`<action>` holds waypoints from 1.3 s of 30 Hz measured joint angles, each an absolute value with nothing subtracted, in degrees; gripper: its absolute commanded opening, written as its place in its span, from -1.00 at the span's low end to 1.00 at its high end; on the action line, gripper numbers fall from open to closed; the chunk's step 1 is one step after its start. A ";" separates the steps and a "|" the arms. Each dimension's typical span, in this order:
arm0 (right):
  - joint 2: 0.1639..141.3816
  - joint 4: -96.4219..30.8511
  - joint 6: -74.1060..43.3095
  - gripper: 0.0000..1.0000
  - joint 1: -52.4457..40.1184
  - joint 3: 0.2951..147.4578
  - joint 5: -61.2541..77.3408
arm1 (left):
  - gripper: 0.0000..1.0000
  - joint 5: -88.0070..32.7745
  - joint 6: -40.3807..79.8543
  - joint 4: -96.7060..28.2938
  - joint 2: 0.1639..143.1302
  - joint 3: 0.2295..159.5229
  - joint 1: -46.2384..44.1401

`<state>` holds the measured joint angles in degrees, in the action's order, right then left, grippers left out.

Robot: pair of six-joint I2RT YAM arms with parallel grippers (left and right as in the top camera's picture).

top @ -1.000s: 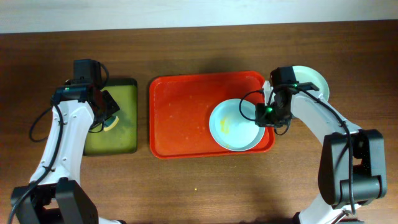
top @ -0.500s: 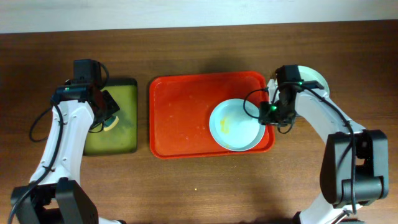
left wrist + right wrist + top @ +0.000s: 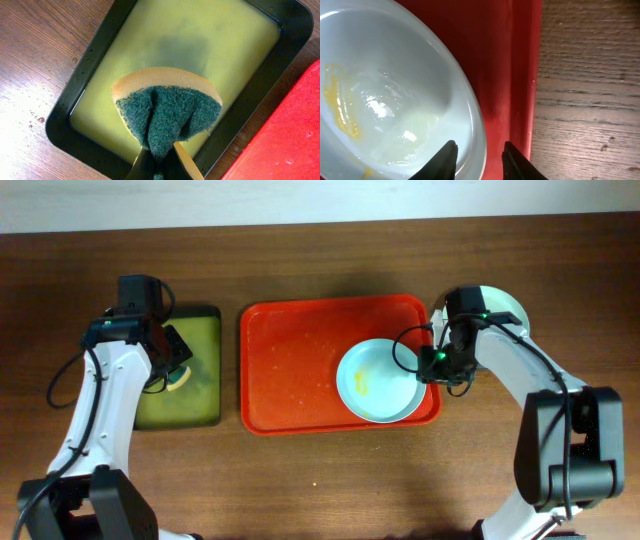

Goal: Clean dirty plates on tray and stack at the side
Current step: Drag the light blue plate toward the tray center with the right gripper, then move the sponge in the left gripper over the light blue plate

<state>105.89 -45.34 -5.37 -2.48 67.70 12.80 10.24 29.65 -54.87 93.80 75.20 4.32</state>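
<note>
A pale blue plate (image 3: 378, 380) with a yellow smear (image 3: 340, 116) lies at the right end of the red tray (image 3: 290, 365). My right gripper (image 3: 430, 364) is low over the plate's right rim (image 3: 479, 131). It is open, with one finger over the plate's inside and the other over the tray floor (image 3: 507, 75). A pale greenish plate (image 3: 506, 306) rests on the table to the right of the tray, partly hidden by the right arm. My left gripper (image 3: 161, 159) is shut on a folded green and yellow sponge (image 3: 167, 107) above the black tray.
The black tray (image 3: 216, 330) with yellow-green liquid (image 3: 200, 45) stands left of the red tray, a narrow strip of wood between them. Bare brown table (image 3: 590, 90) runs along the red tray's right rim.
The right arm has shifted slightly to the right, its gripper staying at the blue plate's right rim. The left arm and the sponge have not moved.
</note>
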 measured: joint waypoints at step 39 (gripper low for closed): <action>113.75 -28.62 -20.23 -0.92 -16.58 70.85 17.63 | -1.00 9.41 29.65 -42.72 109.51 75.20 3.66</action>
<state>113.75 -28.62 -20.23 -16.58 70.85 17.63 9.41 29.65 -42.72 109.51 75.20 3.66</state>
